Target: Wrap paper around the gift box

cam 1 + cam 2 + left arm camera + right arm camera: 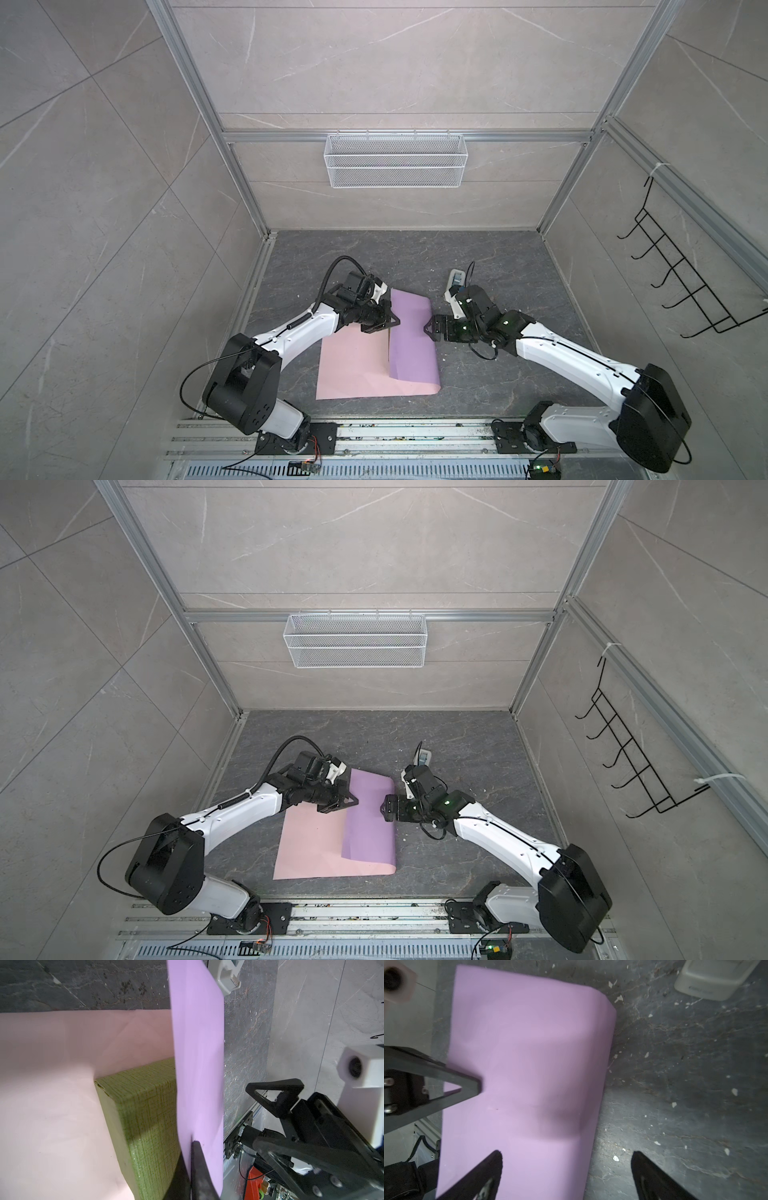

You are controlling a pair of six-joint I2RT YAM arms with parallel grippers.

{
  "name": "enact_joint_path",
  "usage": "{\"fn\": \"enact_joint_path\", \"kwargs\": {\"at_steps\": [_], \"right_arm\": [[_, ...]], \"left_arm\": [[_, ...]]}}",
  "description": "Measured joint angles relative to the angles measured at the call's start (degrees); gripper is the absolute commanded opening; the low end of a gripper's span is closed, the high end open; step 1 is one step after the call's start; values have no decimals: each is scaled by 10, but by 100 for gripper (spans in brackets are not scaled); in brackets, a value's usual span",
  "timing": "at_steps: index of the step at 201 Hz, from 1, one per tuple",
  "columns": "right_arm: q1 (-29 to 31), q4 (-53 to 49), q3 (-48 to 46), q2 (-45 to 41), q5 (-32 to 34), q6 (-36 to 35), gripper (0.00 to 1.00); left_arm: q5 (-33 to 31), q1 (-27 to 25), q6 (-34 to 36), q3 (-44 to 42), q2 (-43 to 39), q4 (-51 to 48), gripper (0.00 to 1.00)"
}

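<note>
The paper lies pale pink side up on the dark table. Its right part is folded over to the left, showing the lilac face. The olive-green gift box sits on the pink face, partly covered by the lilac flap. My left gripper is shut on the flap's free edge, above the box. At the fold on the flap's right side, my right gripper is open, one finger over the lilac face and one over the table, holding nothing.
A small grey-white device lies on the table behind the right wrist. A white wire basket hangs on the back wall, and a black wire rack on the right wall. Aluminium rails run along the front edge.
</note>
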Motion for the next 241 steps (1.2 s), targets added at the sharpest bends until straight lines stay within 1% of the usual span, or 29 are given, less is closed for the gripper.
{"fn": "enact_joint_path", "kwargs": {"at_steps": [52, 133, 145, 241], "right_arm": [[0, 17, 4, 54, -36, 0, 97], [0, 28, 3, 81, -42, 0, 95], [0, 29, 3, 82, -42, 0, 95], [-1, 51, -12, 94, -43, 0, 93]], "left_arm": [[10, 3, 7, -16, 0, -7, 0], [10, 4, 10, -18, 0, -7, 0], [9, 4, 10, -18, 0, -7, 3], [-18, 4, 24, -18, 0, -16, 12]]}}
